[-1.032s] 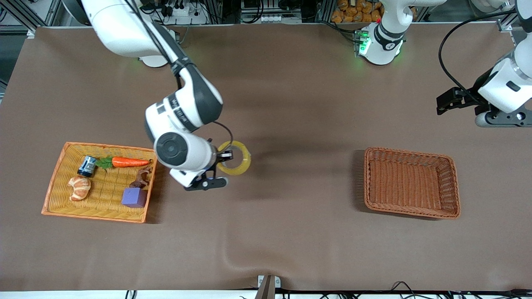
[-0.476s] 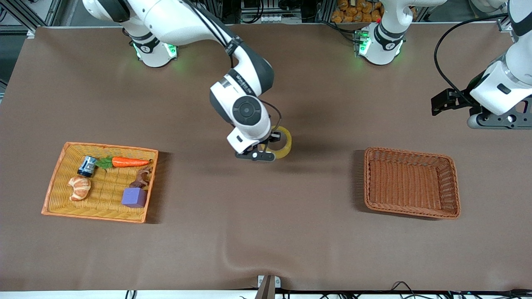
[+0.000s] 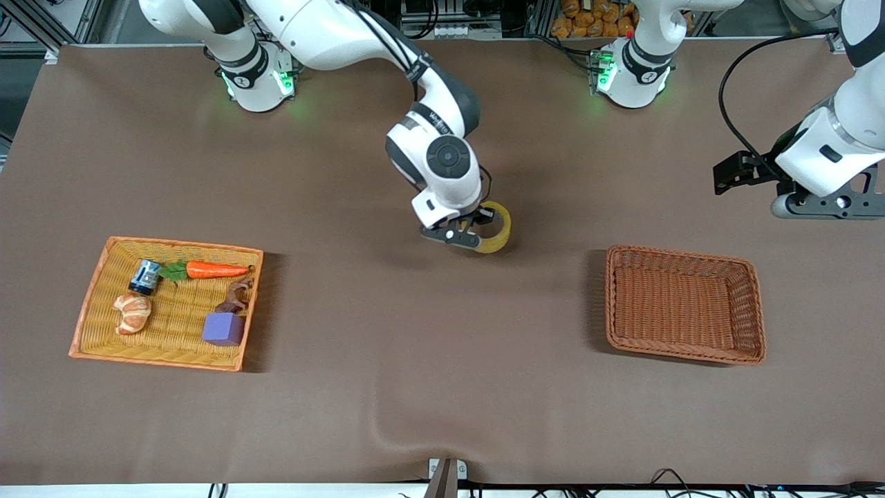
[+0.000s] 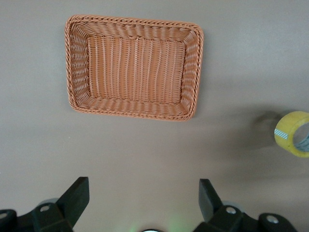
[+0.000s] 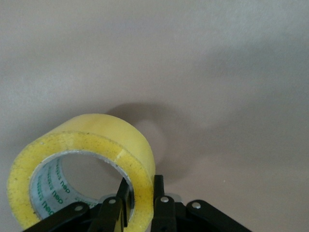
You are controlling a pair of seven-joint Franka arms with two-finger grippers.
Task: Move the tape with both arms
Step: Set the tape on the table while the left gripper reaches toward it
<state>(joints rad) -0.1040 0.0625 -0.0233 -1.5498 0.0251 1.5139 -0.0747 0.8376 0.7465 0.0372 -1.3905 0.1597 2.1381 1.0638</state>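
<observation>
Brown cloth [image 3: 442, 387] across the whole table, with a slight crease near the front camera's edge.

Nearest that camera, toward the right arm's end: a yellow wicker tray [image 3: 93, 304] holding a purple cube [image 3: 223, 328], a croissant [image 3: 132, 312], a small brown figure [image 3: 236, 297], a carrot [image 3: 216, 270] and a little blue can [image 3: 144, 277]. Toward the left arm's end, at much the same depth: an orange-brown wicker basket [image 3: 755, 311], nothing in it (seen also from the left wrist [image 4: 77, 63]).

Up over the middle of the table, between tray and basket: right gripper [image 3: 477, 232], fingers clamped shut across the wall of the tape [image 3: 503, 235], one finger inside the ring and one outside. Roll tilted, held clear of the cloth with its shadow beneath; yellow translucent band and grey printed core plain in the right wrist view [image 5: 82, 159], pinched by black fingertips [image 5: 159, 203]. Same roll at the edge of the left wrist view [image 4: 293, 133], well apart from the basket.

Farther up, over bare cloth at the left arm's end: left gripper [image 3: 805, 200], waiting, fingers [image 4: 72, 198] spread wide and holding nothing, looking down on the basket.

Farthest off: both arm bases along the table's edge, green lights lit.
</observation>
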